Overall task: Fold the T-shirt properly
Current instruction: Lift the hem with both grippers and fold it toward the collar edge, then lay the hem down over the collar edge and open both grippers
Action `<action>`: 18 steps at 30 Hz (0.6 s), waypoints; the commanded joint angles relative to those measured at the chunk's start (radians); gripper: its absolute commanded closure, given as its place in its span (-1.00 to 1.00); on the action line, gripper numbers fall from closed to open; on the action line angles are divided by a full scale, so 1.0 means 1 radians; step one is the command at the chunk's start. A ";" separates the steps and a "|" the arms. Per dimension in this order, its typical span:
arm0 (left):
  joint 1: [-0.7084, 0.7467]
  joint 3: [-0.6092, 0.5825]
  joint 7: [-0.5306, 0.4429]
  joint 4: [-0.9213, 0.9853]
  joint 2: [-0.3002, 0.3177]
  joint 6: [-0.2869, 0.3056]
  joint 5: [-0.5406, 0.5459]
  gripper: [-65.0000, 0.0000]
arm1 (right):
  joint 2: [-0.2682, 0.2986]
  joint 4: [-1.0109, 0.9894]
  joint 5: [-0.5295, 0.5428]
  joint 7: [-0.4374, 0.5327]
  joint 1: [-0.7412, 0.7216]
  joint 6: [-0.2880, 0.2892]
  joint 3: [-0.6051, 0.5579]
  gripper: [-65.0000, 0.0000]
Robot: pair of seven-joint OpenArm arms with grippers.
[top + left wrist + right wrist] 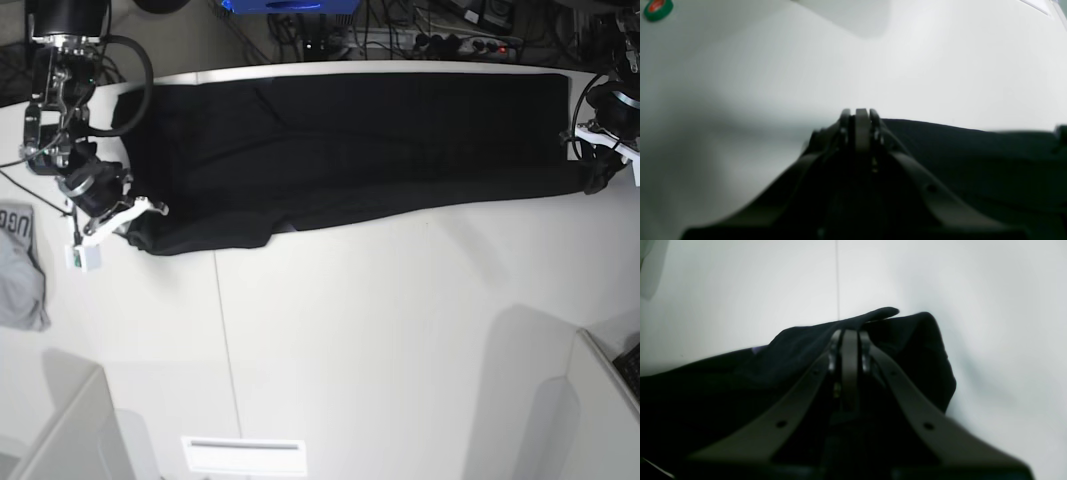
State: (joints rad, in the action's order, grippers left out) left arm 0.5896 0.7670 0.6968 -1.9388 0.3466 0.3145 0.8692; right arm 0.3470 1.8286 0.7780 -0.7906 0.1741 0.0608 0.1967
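Both hands are pressed together pinching the large plain black cloth T-shirt (pixel 350 150), the right hand (pixel 850 331) on one end and the left hand (pixel 862 115) on the other, apparently stretching it flat between them across the white surface (pixel 380 340) for folding.

The T-shirt (pixel 360 150) lies stretched in a long black band across the far part of the white table (pixel 380 330). The right gripper (pixel 135 215) is at the end of the cloth on the view's left, closed on its edge. The left gripper (pixel 598 178) is at the opposite end, also closed on the cloth. A small grey garment (pixel 20 265) lies at the left border.
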 commanded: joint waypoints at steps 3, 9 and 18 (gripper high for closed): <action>0.005 0.010 -0.024 -0.018 0.016 0.001 0.012 1.00 | 0.014 0.049 0.008 0.023 0.018 0.003 0.010 1.00; 0.026 0.010 -0.024 -0.020 0.016 0.001 0.012 1.00 | 0.014 0.087 0.008 0.023 0.057 0.001 0.010 1.00; 0.028 0.087 -0.022 -0.021 0.012 0.062 0.018 1.00 | 0.014 0.112 0.008 0.018 0.097 0.001 0.062 1.00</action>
State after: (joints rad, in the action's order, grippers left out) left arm 0.6128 0.8440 0.6968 -1.9427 0.3439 0.3733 0.8692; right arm 0.3470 1.9190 0.7765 -0.7940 0.2810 0.0608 0.2535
